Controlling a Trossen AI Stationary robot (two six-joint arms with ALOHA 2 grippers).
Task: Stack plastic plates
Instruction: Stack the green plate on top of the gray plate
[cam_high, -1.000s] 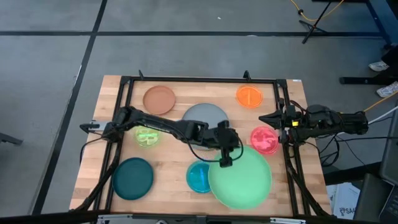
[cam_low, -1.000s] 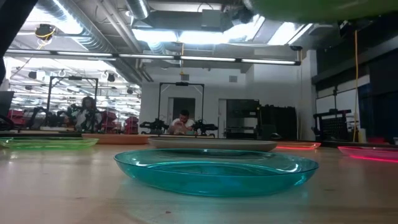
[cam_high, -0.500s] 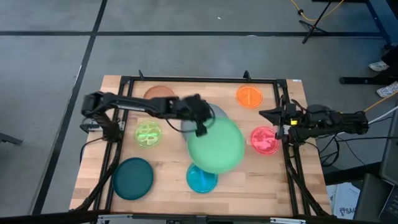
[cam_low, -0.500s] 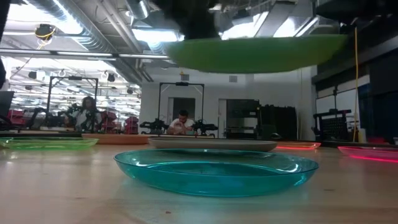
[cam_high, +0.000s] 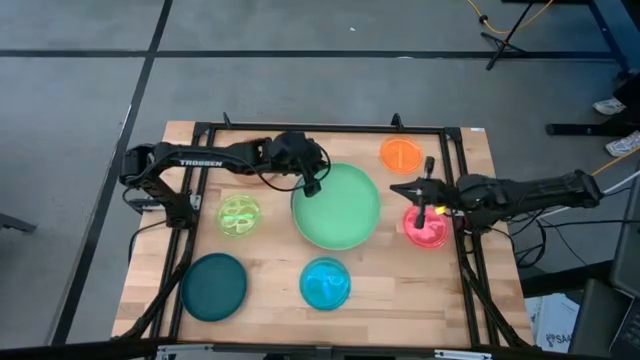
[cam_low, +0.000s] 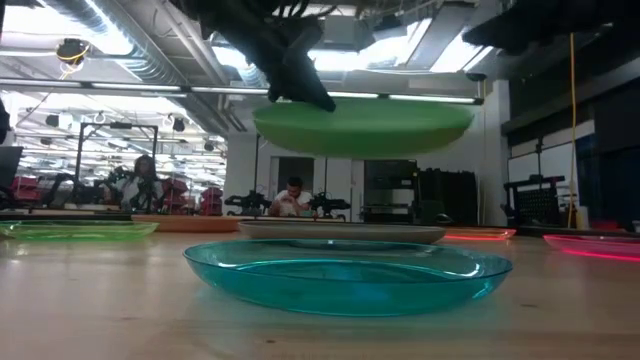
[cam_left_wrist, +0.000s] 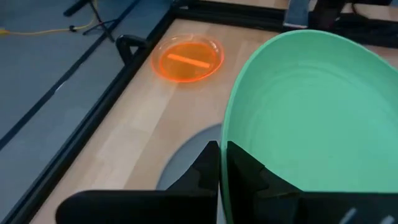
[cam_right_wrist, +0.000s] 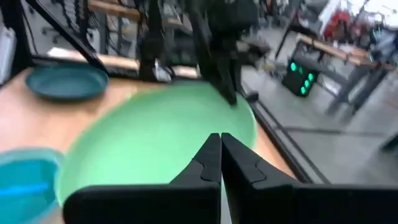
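Observation:
My left gripper (cam_high: 313, 184) is shut on the large light green plate (cam_high: 338, 208) and holds it in the air (cam_low: 365, 125) above the grey plate (cam_left_wrist: 186, 152), which lies flat and is mostly covered from above. My right gripper (cam_high: 396, 188), shut, hovers over the pink-red plate (cam_high: 426, 229), pointing at the green plate's right rim (cam_right_wrist: 155, 143); whether it touches I cannot tell. The lime (cam_high: 239, 215), dark teal (cam_high: 213, 286), blue (cam_high: 325, 283) and orange (cam_high: 401, 154) plates lie flat on the table. The brown plate (cam_low: 190, 223) is hidden under my left arm in the high view. My left gripper pinches the light green plate's rim (cam_left_wrist: 225, 134) on its far-left side, one finger (cam_left_wrist: 202, 177) outside the rim and one (cam_left_wrist: 252, 177) on the inner face. It comes slanting down from the table's far-left. The plate is lifted clear and about level (cam_low: 365, 125).
A black frame (cam_high: 455, 170) runs around the work area on the wooden table (cam_high: 270, 270). Bare wood lies between the blue plate and the dark teal plate and near the right front corner. People and benches show in the room behind.
My left gripper has carried the light green plate from the table's near right toward the far left, bringing it lower and over the grey plate. My right gripper has moved toward the table's left, nearer the green plate.

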